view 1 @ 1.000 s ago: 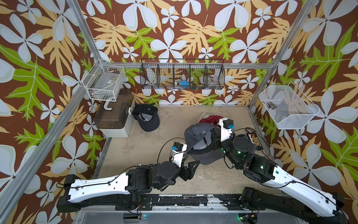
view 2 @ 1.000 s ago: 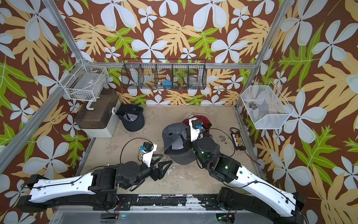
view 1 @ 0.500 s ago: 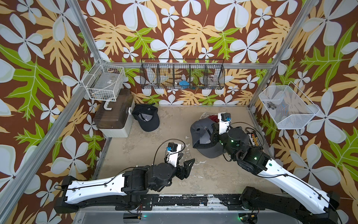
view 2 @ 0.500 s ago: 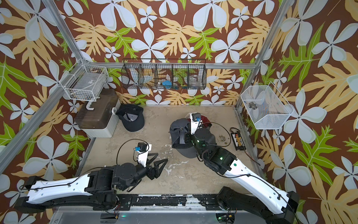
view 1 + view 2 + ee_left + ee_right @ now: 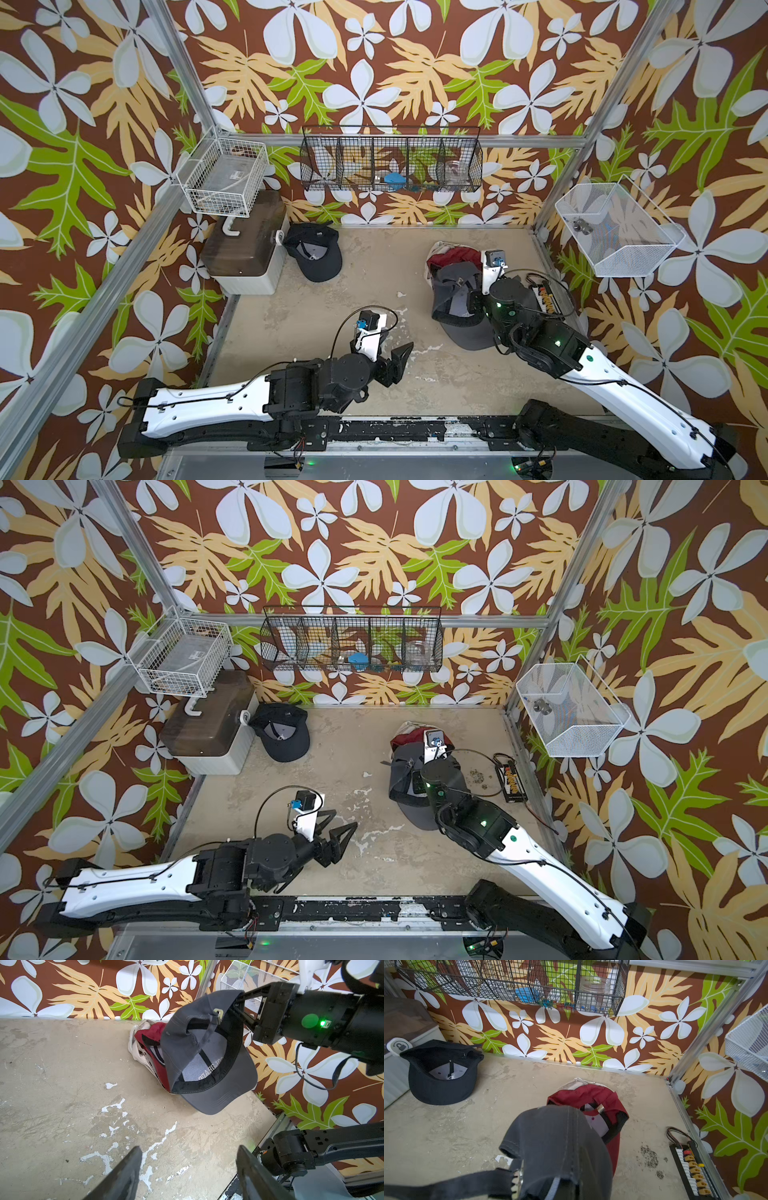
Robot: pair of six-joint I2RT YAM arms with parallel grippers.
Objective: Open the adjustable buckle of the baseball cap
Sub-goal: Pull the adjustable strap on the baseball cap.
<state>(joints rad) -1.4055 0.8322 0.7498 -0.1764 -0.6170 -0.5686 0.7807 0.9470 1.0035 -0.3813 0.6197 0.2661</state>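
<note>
The grey baseball cap (image 5: 455, 305) (image 5: 207, 1059) hangs above the table at the right, opening toward the left arm. My right gripper (image 5: 474, 300) (image 5: 415, 780) is shut on the cap's rear edge beside the strap. The metal buckle (image 5: 218, 1014) (image 5: 460, 282) sits on the back strap, whose loose tail (image 5: 446, 1186) sticks out. In the right wrist view the cap's fabric (image 5: 562, 1147) hides the jaws. My left gripper (image 5: 338, 823) (image 5: 189, 1149) is open and empty, high over the table's front middle, well apart from the cap.
A red cap (image 5: 602, 1103) lies on a white one under the held cap. A black cap (image 5: 316, 253) sits upside down by the brown-lidded box (image 5: 245, 245). A connector board (image 5: 544, 297) lies by the right wall. Wire baskets (image 5: 390, 162) hang on the walls.
The right arm has carried the grey cap to the right and back, over the red cap. The left gripper has drawn back a little toward the front left, still open.
</note>
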